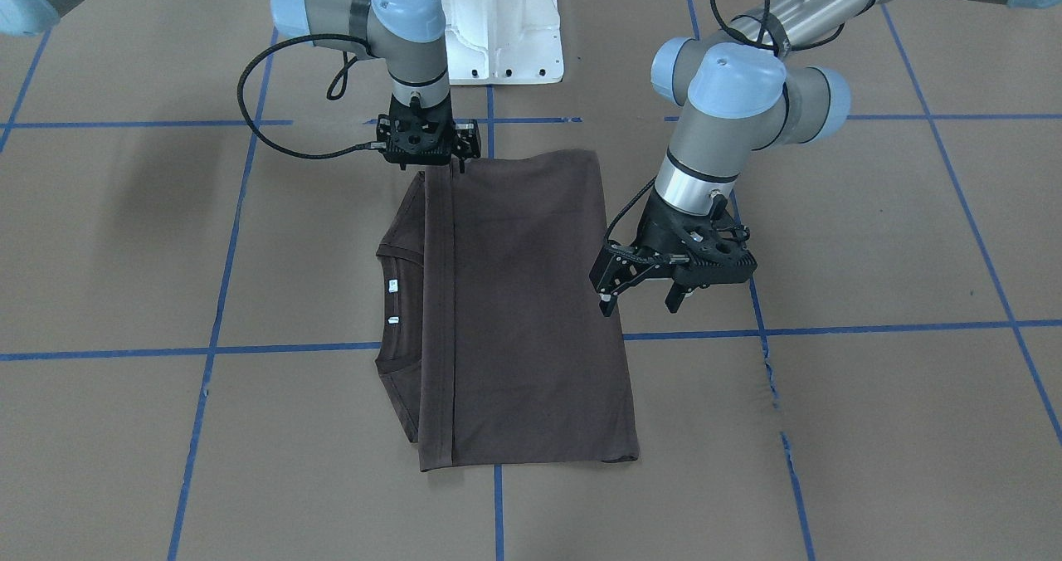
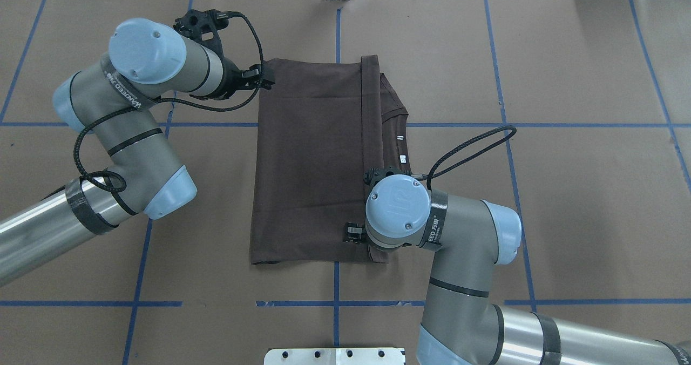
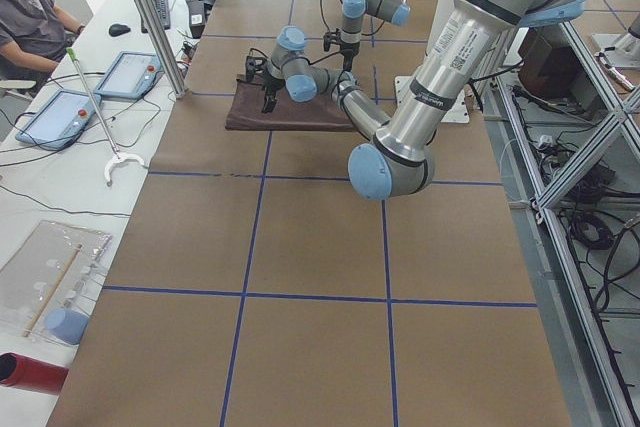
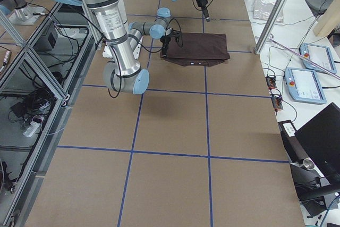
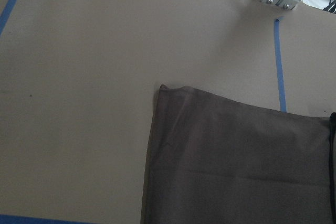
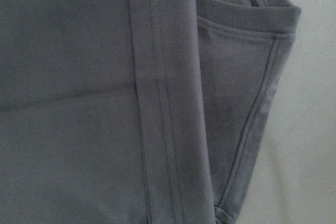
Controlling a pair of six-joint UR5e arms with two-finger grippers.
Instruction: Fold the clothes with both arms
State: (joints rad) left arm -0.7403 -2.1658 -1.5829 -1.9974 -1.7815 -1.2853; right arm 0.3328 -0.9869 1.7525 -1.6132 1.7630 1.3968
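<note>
One dark brown short-sleeved T-shirt of thin fabric (image 1: 523, 312) lies folded into a flat oblong in the middle of the brown table crossed by blue tape lines (image 1: 871, 428). Its hemmed edge is laid over towards the ribbed round collar (image 1: 388, 252), which peeks out on the robot's right. The silver-grey tubular left arm with light-blue joint caps (image 1: 730, 104) holds its black jaws spread wide and empty, raised off the table just beside the shirt's left edge, near the far corner. The matching right arm (image 1: 406, 13) points straight down over the shirt's near corner on the collar side. Its jaws are spread wide and empty too. Count: one shirt, two arms, two small white labels (image 1: 392, 285) inside the collar.
</note>
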